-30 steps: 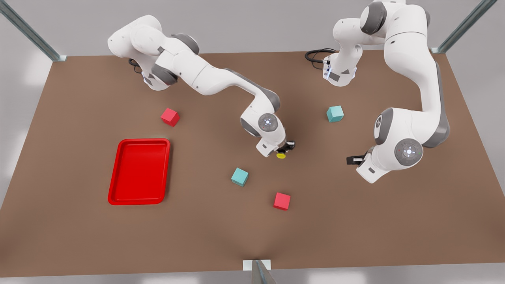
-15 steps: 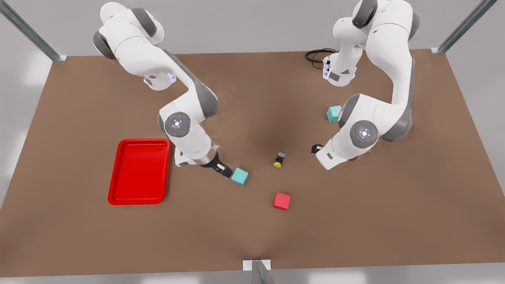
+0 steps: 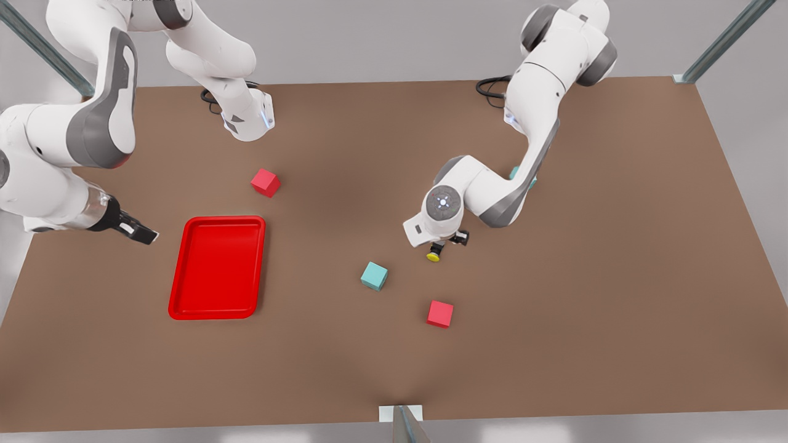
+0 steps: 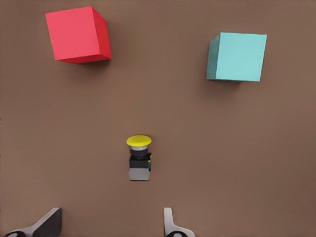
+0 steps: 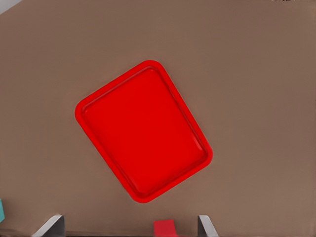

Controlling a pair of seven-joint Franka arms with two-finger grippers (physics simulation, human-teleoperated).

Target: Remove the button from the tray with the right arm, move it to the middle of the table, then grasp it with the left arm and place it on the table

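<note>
The button [image 3: 434, 253] lies on its side on the table [image 3: 585, 277] near the middle, yellow cap toward the front edge, grey body behind it; the left gripper [image 3: 444, 241] hangs right over it, and in the left wrist view the button [image 4: 139, 158] sits on bare brown just ahead of the two fingertips [image 4: 169, 223], which stand wide apart with nothing between them; no contact there that I can see. In that same view a red cube [image 4: 78, 34] and a teal cube [image 4: 236, 57] sit beyond the button, well apart from it and from each other; in the front view they are the red cube [image 3: 440, 314] and teal cube [image 3: 374, 275] toward the near edge. A second red cube [image 3: 265, 183] sits farther back, above the tray; a second teal cube [image 3: 514, 175] peeks out behind the left arm's forearm.

Over on the front view's left, the right gripper [image 3: 140, 232] is raised off the table just beside the tray [image 3: 217, 315], outside its rim; in the right wrist view its fingertips [image 5: 53, 224] are spread wide, carrying nothing, and the tray [image 5: 94, 101] lies below, red floor bare.
</note>
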